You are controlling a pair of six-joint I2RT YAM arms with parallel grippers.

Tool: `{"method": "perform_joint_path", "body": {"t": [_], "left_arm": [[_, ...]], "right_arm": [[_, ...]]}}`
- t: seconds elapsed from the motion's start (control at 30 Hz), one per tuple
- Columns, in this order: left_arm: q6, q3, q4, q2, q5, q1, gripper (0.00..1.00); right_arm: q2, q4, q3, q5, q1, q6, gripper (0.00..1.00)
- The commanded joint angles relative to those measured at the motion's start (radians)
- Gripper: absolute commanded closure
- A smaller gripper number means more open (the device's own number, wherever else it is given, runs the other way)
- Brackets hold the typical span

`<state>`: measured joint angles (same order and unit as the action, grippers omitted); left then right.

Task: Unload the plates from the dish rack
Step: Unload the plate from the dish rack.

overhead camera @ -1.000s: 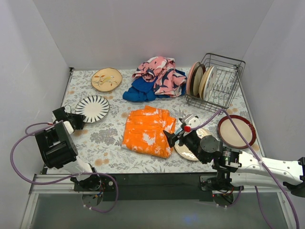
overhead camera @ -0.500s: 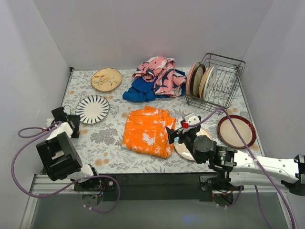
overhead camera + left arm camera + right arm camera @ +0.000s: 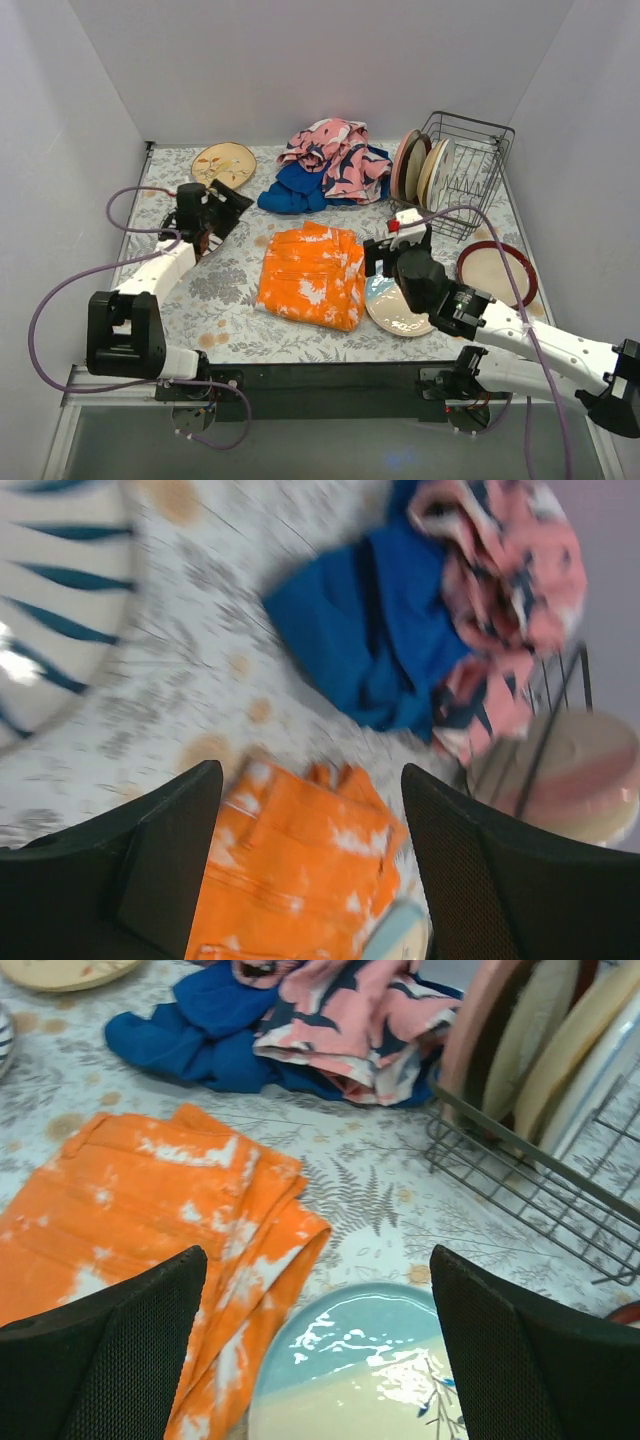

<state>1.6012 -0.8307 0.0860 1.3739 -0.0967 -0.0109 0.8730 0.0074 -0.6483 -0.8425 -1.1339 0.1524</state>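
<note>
The plates (image 3: 420,170) stand on edge in the dish rack (image 3: 478,170) at upper right, near and up-right of the right pincer (image 3: 315,1270) (wide, empty), the nearer one; the left pincer (image 3: 310,780), also wide, is well apart

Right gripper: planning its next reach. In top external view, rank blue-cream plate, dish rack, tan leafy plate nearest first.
1. Blue-cream plate, close under the right gripper.
2. Dish rack, back right.
3. Tan leafy plate, back left.

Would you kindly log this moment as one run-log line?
left gripper open, by striped plate | right gripper open, above blue-cream plate | dish rack holds upright plates
</note>
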Motion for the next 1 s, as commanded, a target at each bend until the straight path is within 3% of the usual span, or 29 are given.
{"method": "perform_joint_path", "body": {"t": [0.0, 0.1, 0.27, 0.37, 0.53, 0.63, 0.8, 0.97], "left_arm": [[-0.049, 0.031, -0.176, -0.016, -0.136, 0.182, 0.29], [-0.057, 0.090, -0.267, -0.058, -0.103, 0.308, 0.29], [-0.046, 0.211, -0.429, -0.090, -0.100, 0.471, 0.29], [-0.088, 0.242, -0.445, -0.096, -0.068, 0.566, 0.29], [-0.170, 0.289, -0.442, -0.159, 0.038, 0.696, 0.29], [-0.204, 0.355, -0.448, -0.229, 0.150, 0.707, 0.28], [-0.202, 0.383, -0.480, -0.314, 0.149, 0.712, 0.27], [-0.190, 0.387, -0.486, -0.328, 0.137, 0.713, 0.27]], "right_arm": [[0.026, -0.084, -0.071, 0.223, 0.256, 0.094, 0.05], [0.058, -0.116, -0.117, 0.229, 0.394, 0.096, 0.10], [0.155, -0.139, -0.229, 0.428, 0.702, 0.096, 0.24], [0.227, -0.159, -0.319, 0.496, 0.817, 0.069, 0.31], [0.369, -0.159, -0.439, 0.612, 0.913, 0.021, 0.46], [0.446, -0.164, -0.493, 0.658, 0.944, 0.000, 0.50], [0.575, -0.158, -0.569, 0.816, 1.019, -0.051, 0.50], [0.661, -0.155, -0.600, 0.835, 1.033, -0.056, 0.52]]}}
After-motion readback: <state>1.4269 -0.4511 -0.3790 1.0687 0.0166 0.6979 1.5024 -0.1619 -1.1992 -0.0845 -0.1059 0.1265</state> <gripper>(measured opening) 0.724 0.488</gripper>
